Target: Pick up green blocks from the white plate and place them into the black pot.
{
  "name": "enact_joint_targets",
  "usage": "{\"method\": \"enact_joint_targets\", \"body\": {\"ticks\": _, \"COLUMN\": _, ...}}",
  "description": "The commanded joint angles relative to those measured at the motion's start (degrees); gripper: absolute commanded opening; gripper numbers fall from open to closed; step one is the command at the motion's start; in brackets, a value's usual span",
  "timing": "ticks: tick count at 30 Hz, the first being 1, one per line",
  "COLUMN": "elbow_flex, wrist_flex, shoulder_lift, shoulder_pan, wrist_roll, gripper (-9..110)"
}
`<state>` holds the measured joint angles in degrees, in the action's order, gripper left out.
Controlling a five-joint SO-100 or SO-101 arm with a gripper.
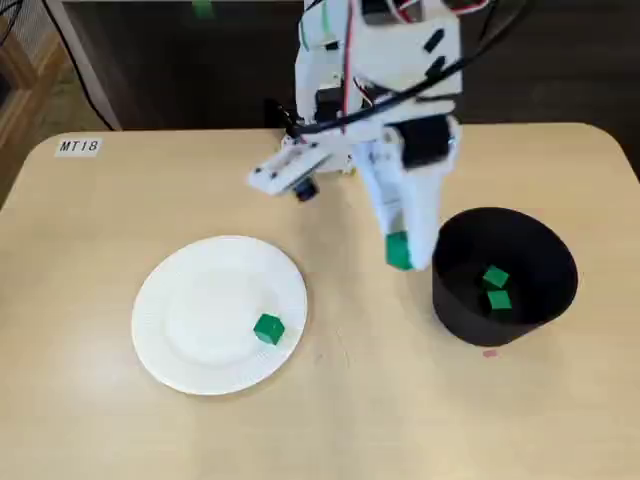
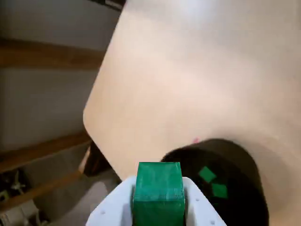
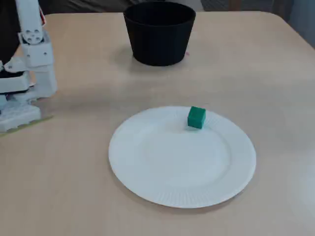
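My white gripper (image 1: pixel 400 252) is shut on a green block (image 1: pixel 398 250), held in the air just left of the black pot (image 1: pixel 455 300) in a fixed view. The wrist view shows the same block (image 2: pixel 158 193) clamped between the white fingers (image 2: pixel 200 202), with the pot (image 2: pixel 235 155) just beyond it. Two green blocks (image 1: pixel 496 288) lie inside the pot, also visible in the wrist view (image 2: pixel 211 182). One more green block (image 1: pixel 268 328) rests on the white plate (image 1: pixel 190 310), near its right edge. In another fixed view that block (image 3: pixel 196 117) sits on the plate (image 3: pixel 162 172) and the pot (image 3: pixel 159 32) stands behind.
The arm's white base (image 3: pixel 22 93) stands at the left in a fixed view. A label reading MT18 (image 1: pixel 78 146) is stuck near the table's far left corner. The table edge (image 2: pixel 96 136) drops off to the floor in the wrist view.
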<state>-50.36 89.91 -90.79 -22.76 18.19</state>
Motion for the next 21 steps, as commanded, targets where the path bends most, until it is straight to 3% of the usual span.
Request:
{"method": "enact_joint_targets", "body": {"ticks": 1, "elbow_flex": -27.42, "wrist_flex": -18.98, "shoulder_lift": -16.00, "shoulder_pan": -7.12, "wrist_roll": -4.75, "gripper": -2}}
{"method": "enact_joint_targets", "body": {"ticks": 4, "elbow_flex": -46.23, "wrist_flex": -32.08, "shoulder_lift": -23.82, "shoulder_pan": -9.40, "wrist_roll": -7.38, "gripper": -2}}
{"method": "enact_joint_targets", "body": {"ticks": 9, "elbow_flex": -58.80, "wrist_flex": -45.09, "shoulder_lift": -22.59, "shoulder_pan": -12.66, "wrist_roll": -8.61, "gripper": -2}}
{"method": "enact_joint_targets", "body": {"ticks": 16, "elbow_flex": -61.44, "wrist_flex": -52.47, "shoulder_lift": -16.00, "shoulder_pan": -14.41, "wrist_roll": -10.02, "gripper": -1}}
{"method": "enact_joint_targets", "body": {"ticks": 19, "elbow_flex": -61.96, "wrist_flex": -51.86, "shoulder_lift": -15.91, "shoulder_pan": -15.73, "wrist_roll": -8.17, "gripper": 30}}
{"method": "enact_joint_targets", "body": {"ticks": 21, "elbow_flex": -61.96, "wrist_flex": -51.42, "shoulder_lift": -15.73, "shoulder_pan": -16.52, "wrist_roll": -8.17, "gripper": 38}}
